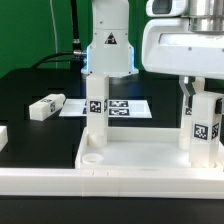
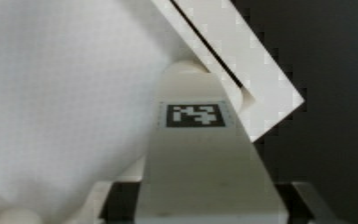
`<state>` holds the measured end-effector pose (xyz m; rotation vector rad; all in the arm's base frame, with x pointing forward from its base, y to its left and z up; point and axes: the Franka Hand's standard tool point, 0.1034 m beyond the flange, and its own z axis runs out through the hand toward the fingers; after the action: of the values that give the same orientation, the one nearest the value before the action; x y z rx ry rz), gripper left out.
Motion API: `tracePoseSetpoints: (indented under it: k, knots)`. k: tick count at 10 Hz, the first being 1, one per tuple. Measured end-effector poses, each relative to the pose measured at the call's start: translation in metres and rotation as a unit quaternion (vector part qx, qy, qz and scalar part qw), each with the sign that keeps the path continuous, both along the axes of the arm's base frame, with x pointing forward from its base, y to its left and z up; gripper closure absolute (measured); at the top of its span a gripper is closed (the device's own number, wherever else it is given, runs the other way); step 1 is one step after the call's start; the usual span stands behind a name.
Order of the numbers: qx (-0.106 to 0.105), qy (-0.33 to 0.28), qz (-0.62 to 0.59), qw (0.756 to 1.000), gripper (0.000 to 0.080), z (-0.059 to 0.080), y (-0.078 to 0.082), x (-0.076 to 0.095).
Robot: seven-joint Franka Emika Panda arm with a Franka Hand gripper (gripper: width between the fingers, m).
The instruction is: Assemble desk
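White plastic leg [image 1: 205, 128] upright in right corner socket of desk top [image 1: 60, 178], lower right of frame, gripper [image 1: 200, 98] directly above, jaws partly closed, clamping its upper end.

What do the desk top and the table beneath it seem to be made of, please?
The desk top looks like white moulded plastic, smooth with a soft sheen along its rim. The table looks matte black, perhaps cloth or coated board: no glare shows.
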<state>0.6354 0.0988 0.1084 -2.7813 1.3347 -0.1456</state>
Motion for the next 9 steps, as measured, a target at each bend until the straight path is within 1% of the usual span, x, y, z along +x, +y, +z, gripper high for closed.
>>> tracePoseSetpoints:
  k: [2,4,6,7,8,9]
  knots:
    - [0.011,0.000,-0.079,0.997,0.0509,0.0000,-0.0014,0.0005]
    - [0.028,0.004,-0.165,0.986,0.0509,0.0003,-0.0033,0.0004]
    - [0.040,0.007,-0.232,0.972,0.0509,0.0002,-0.0027,-0.0001]
    - [0.041,0.007,-0.238,0.970,0.0509,0.0001,-0.0026,-0.0002]
    - [0.044,0.008,-0.265,0.963,0.0509,0.0001,-0.0022,-0.0003]
    - [0.044,0.008,-0.265,0.963,0.0428,-0.0005,-0.0022,-0.0003]
